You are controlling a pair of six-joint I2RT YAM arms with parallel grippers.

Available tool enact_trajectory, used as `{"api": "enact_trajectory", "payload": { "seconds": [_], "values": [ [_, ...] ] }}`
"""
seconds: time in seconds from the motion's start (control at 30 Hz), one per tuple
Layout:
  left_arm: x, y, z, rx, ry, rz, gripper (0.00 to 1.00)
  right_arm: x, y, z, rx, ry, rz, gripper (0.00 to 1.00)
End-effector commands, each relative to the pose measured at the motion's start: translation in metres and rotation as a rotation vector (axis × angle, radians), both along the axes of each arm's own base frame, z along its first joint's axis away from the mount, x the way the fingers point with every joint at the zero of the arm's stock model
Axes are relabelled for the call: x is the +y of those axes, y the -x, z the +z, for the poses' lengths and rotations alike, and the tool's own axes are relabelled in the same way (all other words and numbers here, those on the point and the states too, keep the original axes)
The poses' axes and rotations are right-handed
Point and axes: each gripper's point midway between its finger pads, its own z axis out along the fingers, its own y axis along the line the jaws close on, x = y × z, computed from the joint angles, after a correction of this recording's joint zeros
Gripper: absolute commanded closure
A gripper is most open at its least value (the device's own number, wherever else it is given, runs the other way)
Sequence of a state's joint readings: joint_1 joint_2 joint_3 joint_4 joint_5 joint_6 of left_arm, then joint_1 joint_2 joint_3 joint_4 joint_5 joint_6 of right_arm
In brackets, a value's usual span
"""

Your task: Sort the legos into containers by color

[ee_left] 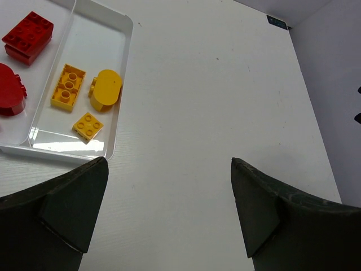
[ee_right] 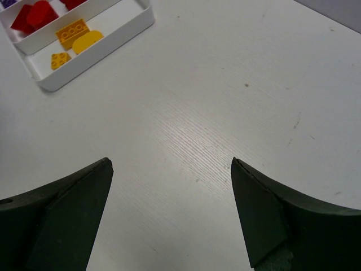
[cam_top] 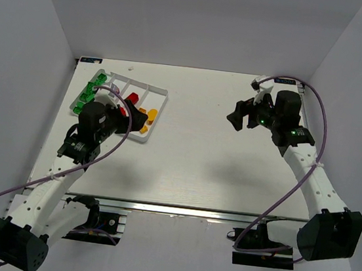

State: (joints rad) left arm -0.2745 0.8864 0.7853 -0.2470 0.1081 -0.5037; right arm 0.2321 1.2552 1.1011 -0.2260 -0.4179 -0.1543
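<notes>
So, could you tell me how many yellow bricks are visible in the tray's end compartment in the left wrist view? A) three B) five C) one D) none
A: the end compartment holds a yellow studded rectangle, a yellow oval and a small yellow square.

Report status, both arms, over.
Left gripper open, empty, by white plastic compartment tray. Right gripper open, empty, over white table. Yellow plastic bricks in end compartment, red bricks next over. No obstruction seen.
</notes>
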Motion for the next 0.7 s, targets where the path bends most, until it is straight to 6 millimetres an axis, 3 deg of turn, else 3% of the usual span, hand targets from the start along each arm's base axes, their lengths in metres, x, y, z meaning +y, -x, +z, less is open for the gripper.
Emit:
{"api": "enact_trajectory", "payload": {
  "seconds": [0.0, 0.3, 0.67],
  "values": [
    [-0.001, 0.004, 0.007, -0.026, 0.015, 0.010, 0.02, -0.017, -0.004, 0.003, 0.016, -0.010, -0.149, 0.11],
    [-0.003, 0.008, 0.012, -0.033, 0.001, -0.010, 0.02, -0.030, 0.004, -0.013, 0.040, -0.005, -0.233, 0.11],
    [0.004, 0.008, 0.018, -0.058, 0.003, 0.031, 0.02, -0.021, -0.005, -0.022, 0.044, -0.005, -0.184, 0.11]
  ]
}}
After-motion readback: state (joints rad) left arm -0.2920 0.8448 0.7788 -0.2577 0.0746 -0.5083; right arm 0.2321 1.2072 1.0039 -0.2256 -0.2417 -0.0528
